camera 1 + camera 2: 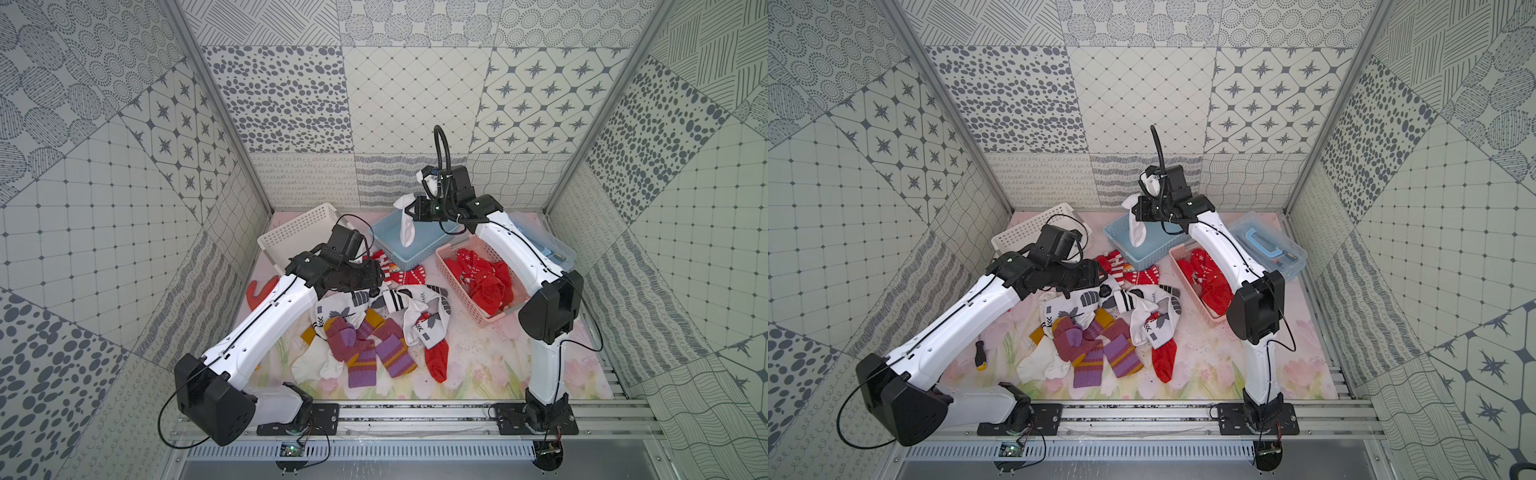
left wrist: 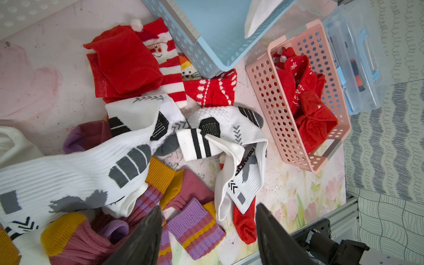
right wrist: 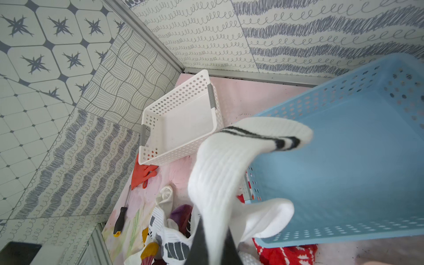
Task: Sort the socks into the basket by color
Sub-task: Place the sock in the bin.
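Note:
A heap of socks lies mid-table: purple-mauve striped ones (image 1: 361,349) (image 2: 195,227), white patterned ones (image 1: 428,316) (image 2: 229,128) and red ones (image 1: 399,270) (image 2: 124,62). My left gripper (image 2: 207,206) hovers open over the heap, nothing between its fingers; in both top views its wrist covers them. My right gripper (image 1: 409,210) (image 3: 215,231) is shut on a white sock (image 1: 405,232) (image 1: 1136,232) (image 3: 220,165) with black stripes, which dangles over the blue basket (image 1: 409,262) (image 3: 344,160). Red socks (image 1: 486,278) (image 2: 307,101) fill the pink basket (image 1: 461,286) (image 2: 270,103).
An empty white basket (image 1: 299,232) (image 3: 183,124) stands at the back left. An orange glove (image 1: 259,291) and a screwdriver (image 1: 980,355) lie at the left. A clear plastic box (image 1: 1266,245) with tools sits behind the pink basket, under my right arm.

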Controlling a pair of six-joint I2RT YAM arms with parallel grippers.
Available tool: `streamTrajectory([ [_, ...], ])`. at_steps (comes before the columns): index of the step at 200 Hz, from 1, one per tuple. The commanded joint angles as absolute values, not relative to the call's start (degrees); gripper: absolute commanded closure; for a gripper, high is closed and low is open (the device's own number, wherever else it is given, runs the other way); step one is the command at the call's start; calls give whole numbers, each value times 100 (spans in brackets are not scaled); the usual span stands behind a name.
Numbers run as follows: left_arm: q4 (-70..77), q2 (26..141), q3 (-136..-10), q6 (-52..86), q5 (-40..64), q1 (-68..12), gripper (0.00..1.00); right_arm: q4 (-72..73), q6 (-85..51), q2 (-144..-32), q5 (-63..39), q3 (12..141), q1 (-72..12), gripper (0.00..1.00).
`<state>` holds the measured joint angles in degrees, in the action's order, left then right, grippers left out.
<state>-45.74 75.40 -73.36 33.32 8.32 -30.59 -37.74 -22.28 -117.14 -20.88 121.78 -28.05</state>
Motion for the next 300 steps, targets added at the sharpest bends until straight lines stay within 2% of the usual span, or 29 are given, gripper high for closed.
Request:
streamTrajectory([
  [1,-4728,7579,-7277,3173,666,-3041,36,-3771,-2162,-11990,-1944,12513,-2644,100],
  [95,-5029,8004,-7458,3069,415,-3045,35,-4103,-1865,-13466,-1989,13369,-2365,100],
  [132,-5292,8220,-7529,3055,205,-3046,35,-4165,-1819,-13809,-1959,13316,-2367,100],
  [150,-5350,8323,-7548,3050,143,-3041,34,-4203,-1771,-13915,-1891,13302,-2365,97],
  [180,-5323,8524,-7594,3021,256,-3041,34,-4346,-1715,-14075,-1785,13428,-2366,83],
  [221,-5147,8759,-7670,3076,436,-3118,34,-4539,-1687,-14051,-1710,13594,-2365,46],
  [278,-4810,9210,-7861,3106,706,-3534,33,-4868,-1635,-13698,-1627,13853,-2383,21],
  [300,-4657,9439,-7963,3093,890,-3716,32,-4964,-1661,-13353,-1558,13650,-2412,3],
])
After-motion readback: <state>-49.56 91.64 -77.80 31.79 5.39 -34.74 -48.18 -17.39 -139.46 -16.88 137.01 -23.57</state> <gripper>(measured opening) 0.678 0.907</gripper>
